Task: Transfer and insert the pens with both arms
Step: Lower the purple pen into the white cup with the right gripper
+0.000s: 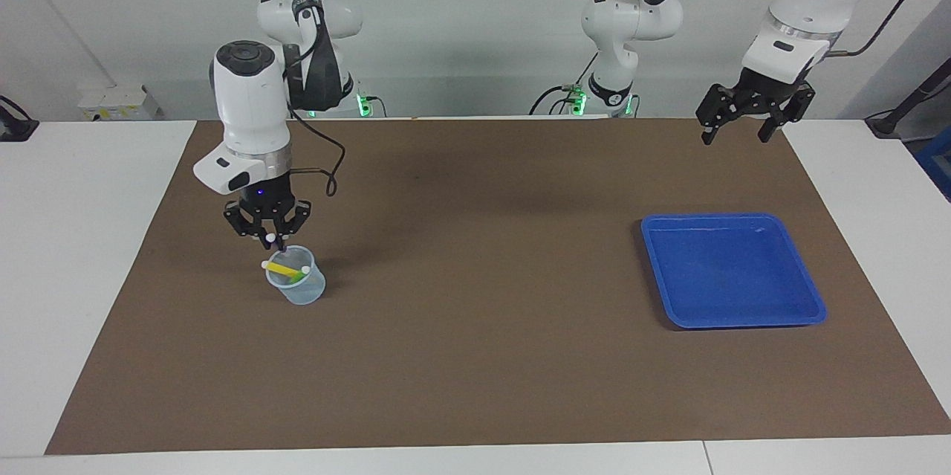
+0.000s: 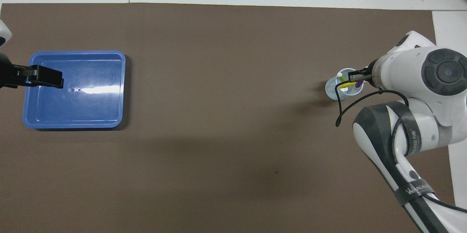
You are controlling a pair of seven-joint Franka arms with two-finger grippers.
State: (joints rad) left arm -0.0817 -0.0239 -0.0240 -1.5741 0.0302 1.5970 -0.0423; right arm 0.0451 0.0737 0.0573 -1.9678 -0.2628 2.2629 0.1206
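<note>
One tabletop (image 1: 475,464) is carrying one brown mat (image 1: 475,356), one blue tray (image 1: 732,268) and one clear cup (image 1: 297,285) – the cup well apart from the tray, toward the right arm's end. The left hand (image 1: 743,125) is waiting above the tray, fingers spread. The right hand (image 1: 273,237) is pinching the purple pen (image 2: 359,84) over the cup – two more, yellow pen (image 1: 284,267) and green pen (image 2: 341,78), are sitting inside it.

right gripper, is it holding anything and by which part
The right gripper is shut on the purple pen, gripping it near its white-capped upper end, its lower end in the clear cup. The left gripper is open, holding nothing.
</note>
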